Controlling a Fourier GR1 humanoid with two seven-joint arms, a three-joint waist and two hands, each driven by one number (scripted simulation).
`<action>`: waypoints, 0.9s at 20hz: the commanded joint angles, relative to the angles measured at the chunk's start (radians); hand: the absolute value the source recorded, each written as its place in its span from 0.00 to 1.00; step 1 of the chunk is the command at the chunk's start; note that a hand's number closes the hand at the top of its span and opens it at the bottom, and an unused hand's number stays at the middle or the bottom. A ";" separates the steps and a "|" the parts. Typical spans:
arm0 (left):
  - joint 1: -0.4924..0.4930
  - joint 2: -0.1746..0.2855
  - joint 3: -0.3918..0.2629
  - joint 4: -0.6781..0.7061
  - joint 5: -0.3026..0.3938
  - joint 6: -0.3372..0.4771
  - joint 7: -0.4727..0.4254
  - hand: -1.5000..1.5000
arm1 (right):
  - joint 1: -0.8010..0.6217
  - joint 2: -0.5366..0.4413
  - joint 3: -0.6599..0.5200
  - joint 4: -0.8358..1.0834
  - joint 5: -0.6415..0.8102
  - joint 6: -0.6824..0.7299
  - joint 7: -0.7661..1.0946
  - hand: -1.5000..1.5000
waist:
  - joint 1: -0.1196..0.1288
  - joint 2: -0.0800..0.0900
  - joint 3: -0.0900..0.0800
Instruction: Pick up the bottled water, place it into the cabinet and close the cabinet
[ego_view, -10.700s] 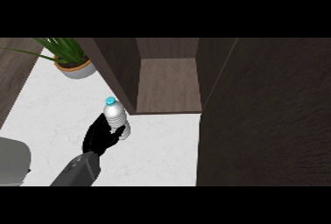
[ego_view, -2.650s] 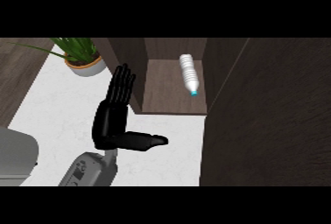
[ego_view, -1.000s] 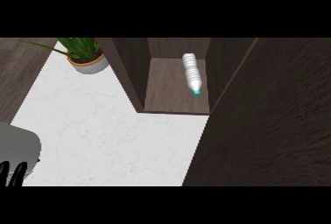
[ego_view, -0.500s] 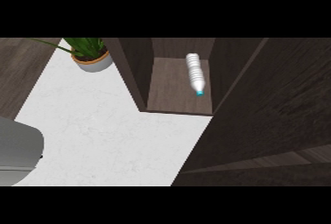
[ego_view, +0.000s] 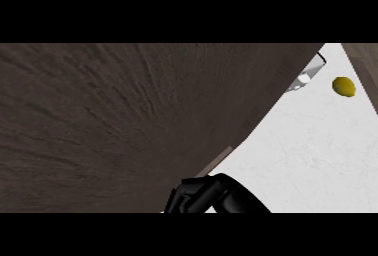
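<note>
A dark wooden cabinet door (ego_view: 125, 120) fills most of the head view, from the left edge to a slanting edge on the right. The bottled water and the cabinet's inside are hidden behind it. My right hand (ego_view: 210, 196) shows at the lower edge, black, lying against the door's lower edge. The left hand is out of view.
White counter (ego_view: 317, 160) shows to the right of the door. A yellow lemon (ego_view: 343, 86) lies on it at the upper right. A white and grey object (ego_view: 310, 75) peeks out beside the door's edge near the top.
The door has swung across the view. The door now covers the open cabinet and the lying bottle seen before. A hand has come in at the bottom, and the potted plant is gone from view.
</note>
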 joint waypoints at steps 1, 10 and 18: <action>0.040 0.000 0.080 -0.007 0.088 -0.059 0.011 0.00 | -0.176 0.012 -0.115 0.122 -0.141 -0.057 -0.012 1.00 | -0.011 -0.001 0.001; 0.112 -0.061 0.169 0.044 0.118 -0.224 0.009 0.00 | -0.465 0.013 -0.376 0.404 -0.320 0.018 -0.027 1.00 | -0.016 -0.003 0.001; 0.136 -0.064 0.293 0.010 0.225 -0.251 0.079 0.00 | -0.625 -0.060 -0.532 0.689 -0.378 0.212 -0.073 1.00 | -0.017 0.000 0.002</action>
